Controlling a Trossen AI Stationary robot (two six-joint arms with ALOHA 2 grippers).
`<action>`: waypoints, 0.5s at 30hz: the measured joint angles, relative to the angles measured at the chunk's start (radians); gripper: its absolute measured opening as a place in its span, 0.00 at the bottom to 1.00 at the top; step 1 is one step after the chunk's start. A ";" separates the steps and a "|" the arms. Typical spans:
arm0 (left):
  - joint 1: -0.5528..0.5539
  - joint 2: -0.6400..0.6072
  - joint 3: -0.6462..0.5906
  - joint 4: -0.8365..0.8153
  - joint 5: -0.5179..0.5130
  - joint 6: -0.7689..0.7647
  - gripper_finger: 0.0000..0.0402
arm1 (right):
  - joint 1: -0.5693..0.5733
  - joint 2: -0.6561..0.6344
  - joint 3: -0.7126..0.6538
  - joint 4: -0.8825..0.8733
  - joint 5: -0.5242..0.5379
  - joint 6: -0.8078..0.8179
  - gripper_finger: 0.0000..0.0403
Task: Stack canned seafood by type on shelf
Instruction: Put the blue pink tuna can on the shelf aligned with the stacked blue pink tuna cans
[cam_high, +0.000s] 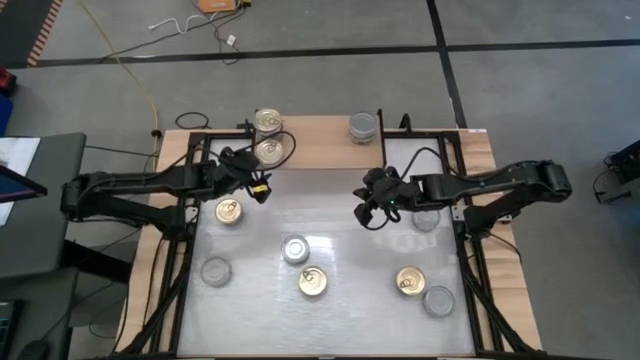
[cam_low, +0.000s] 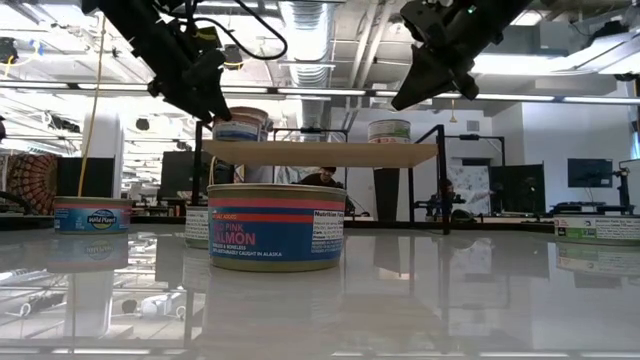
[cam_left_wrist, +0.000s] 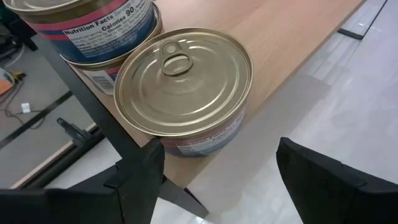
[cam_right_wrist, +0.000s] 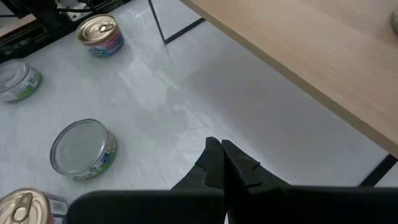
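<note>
The shelf (cam_high: 320, 145), a light-wood board on black legs, spans the table's far side. At its left part stands a gold-lidded can (cam_left_wrist: 183, 87) close to the near edge, with a stack of two cans (cam_left_wrist: 93, 31) behind it. A silver-lidded can (cam_high: 363, 127) stands farther right on the shelf. My left gripper (cam_left_wrist: 219, 152) is open just in front of the gold-lidded can, one finger to each side, touching nothing. My right gripper (cam_right_wrist: 222, 149) is shut and holds nothing, above the table before the shelf's right half (cam_high: 365, 212).
Several cans stand loose on the white tabletop: gold-lidded ones (cam_high: 229, 211), (cam_high: 313, 282), (cam_high: 410, 280) and silver-lidded ones (cam_high: 295, 249), (cam_high: 215, 271), (cam_high: 438, 300), (cam_high: 427, 218). The shelf's middle (cam_high: 315, 140) is bare wood. A black frame (cam_high: 185, 260) borders the table.
</note>
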 joint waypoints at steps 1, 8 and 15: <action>0.001 0.000 0.000 -0.001 -0.001 0.001 0.74 | 0.000 0.000 0.000 0.000 0.000 0.000 0.04; 0.003 0.000 -0.002 0.012 0.040 0.010 0.74 | 0.000 0.000 0.000 0.008 0.000 -0.001 0.04; 0.011 0.000 -0.002 0.018 0.005 -0.002 0.74 | 0.000 0.000 0.000 0.016 0.000 -0.001 0.04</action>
